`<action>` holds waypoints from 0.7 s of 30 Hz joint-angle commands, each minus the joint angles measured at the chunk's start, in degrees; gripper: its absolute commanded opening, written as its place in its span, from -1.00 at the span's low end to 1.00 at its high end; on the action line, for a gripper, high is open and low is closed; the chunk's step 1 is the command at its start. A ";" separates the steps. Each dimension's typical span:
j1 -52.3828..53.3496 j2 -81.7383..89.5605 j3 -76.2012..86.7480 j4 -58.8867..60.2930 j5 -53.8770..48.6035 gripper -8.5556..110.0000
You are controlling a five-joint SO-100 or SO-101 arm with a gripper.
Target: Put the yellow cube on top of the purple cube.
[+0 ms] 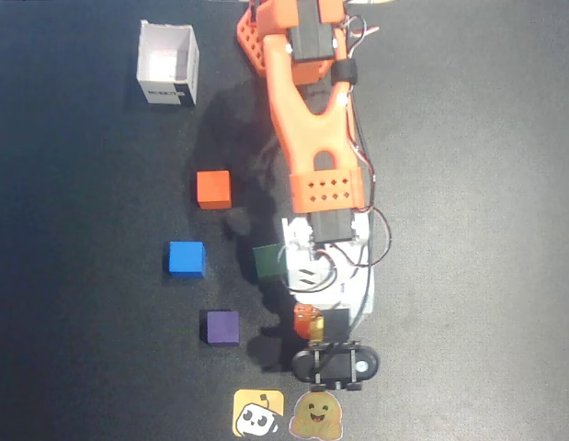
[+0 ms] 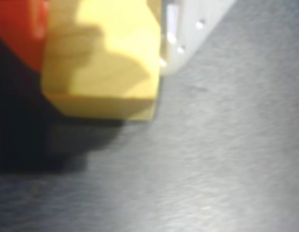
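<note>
Yellow cube (image 2: 103, 58): it fills the upper left of the wrist view, very close and blurred, with its shadow on the mat below it. From overhead only a small yellow piece (image 1: 315, 325) shows under the arm, near the bottom centre.
Gripper (image 1: 313, 323): the jaws are closed on the yellow cube. In the wrist view an orange finger (image 2: 19, 24) presses its left side and a white finger (image 2: 190, 26) stands against its right side.
Height of the cube: I cannot tell if it touches the mat or hangs just above it.
Purple cube (image 1: 222, 326): it sits alone on the mat, left of the gripper in the overhead view, near but apart.
Green cube (image 1: 267, 263): just beside the white wrist part, partly covered by it.
Blue cube (image 1: 187, 258): left of the green cube, above the purple cube in the picture.
Orange cube (image 1: 213, 188): higher up, left of the arm.
White box (image 1: 167, 64): open, at the top left, well apart from the cubes.
Arm (image 1: 307, 101): orange, it comes from the top edge downward.
Stickers: a yellow sticker (image 1: 258, 412) and a tan sticker (image 1: 314, 415) lie at the bottom edge, below the gripper.
Mat (image 1: 477, 276): dark, it covers the whole table.
</note>
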 commanded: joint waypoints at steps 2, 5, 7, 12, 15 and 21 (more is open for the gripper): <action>1.32 2.72 -1.49 0.62 -0.09 -0.76; 2.46 4.31 -2.90 3.60 0.00 -0.76; 3.43 5.89 -3.96 6.33 0.00 -0.76; 5.71 9.40 -9.32 16.61 -0.18 -0.76; 6.86 11.60 -11.78 21.45 0.18 -0.76; 10.90 13.80 -14.24 27.42 0.26 -0.76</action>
